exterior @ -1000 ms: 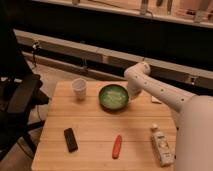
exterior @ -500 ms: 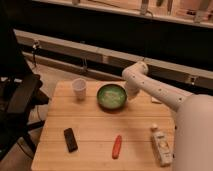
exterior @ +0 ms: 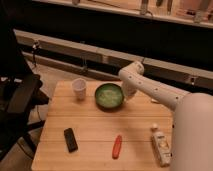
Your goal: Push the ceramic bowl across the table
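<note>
At the far left, a dark office chair [exterior: 20,100] is seen beside the square light wooden butcher-block worktop [exterior: 95,132]. On the worktop's near left part a flat black rectangular device [exterior: 70,139] is laid. Toward the far edge, a small white cup [exterior: 79,88] is stood upright, just beside and to the left of the round, shallow dark-green ceramic bowl [exterior: 109,96] with its paler speckled inside. The bowl is placed near the far edge, a little right of the middle. In front of it, well apart, a slim red-orange object [exterior: 116,146] is laid.

Against the bowl's right rim, the claw [exterior: 127,94] of the white arm is lowered from above; contact with the rim appears to be made or nearly made, and this is judged rather than seen.

At the near right, a pale bottle [exterior: 160,144] is laid on its side, close to the robot's white body.

The push is judged to be in hand, directed leftward. Since the cup is so near on that side, it could be struck and toppled by the sliding bowl. Were the rim pressed off-centre, the bowl could be spun or slipped past the claw; were it pressed downward, it could be tipped. A slant toward the far edge could carry it off the worktop.
</note>
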Tool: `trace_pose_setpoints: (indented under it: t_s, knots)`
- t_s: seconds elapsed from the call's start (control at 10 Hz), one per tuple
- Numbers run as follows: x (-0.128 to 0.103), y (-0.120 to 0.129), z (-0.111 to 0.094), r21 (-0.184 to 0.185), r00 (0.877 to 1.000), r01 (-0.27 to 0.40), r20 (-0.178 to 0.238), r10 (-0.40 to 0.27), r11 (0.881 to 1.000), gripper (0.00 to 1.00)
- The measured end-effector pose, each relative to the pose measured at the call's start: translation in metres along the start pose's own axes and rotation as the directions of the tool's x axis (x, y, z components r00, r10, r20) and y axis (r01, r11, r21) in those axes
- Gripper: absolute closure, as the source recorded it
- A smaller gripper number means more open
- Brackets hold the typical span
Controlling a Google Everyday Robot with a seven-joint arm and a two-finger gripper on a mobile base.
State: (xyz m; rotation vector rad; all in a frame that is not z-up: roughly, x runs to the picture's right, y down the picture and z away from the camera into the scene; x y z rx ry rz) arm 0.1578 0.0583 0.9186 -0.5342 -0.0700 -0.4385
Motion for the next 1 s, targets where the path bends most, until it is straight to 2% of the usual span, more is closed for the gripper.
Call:
trace_pose_setpoints:
  t_s: [0.3,1.0]
  knots:
    - [-0.014,-0.007,-0.001,-0.003,1.000,0.028,0.001,-0.028,1.000,1.00]
    - [-0.025,-0.012,-0.002,-0.002,0.998,0.070,0.004,-0.070,0.998,1.00]
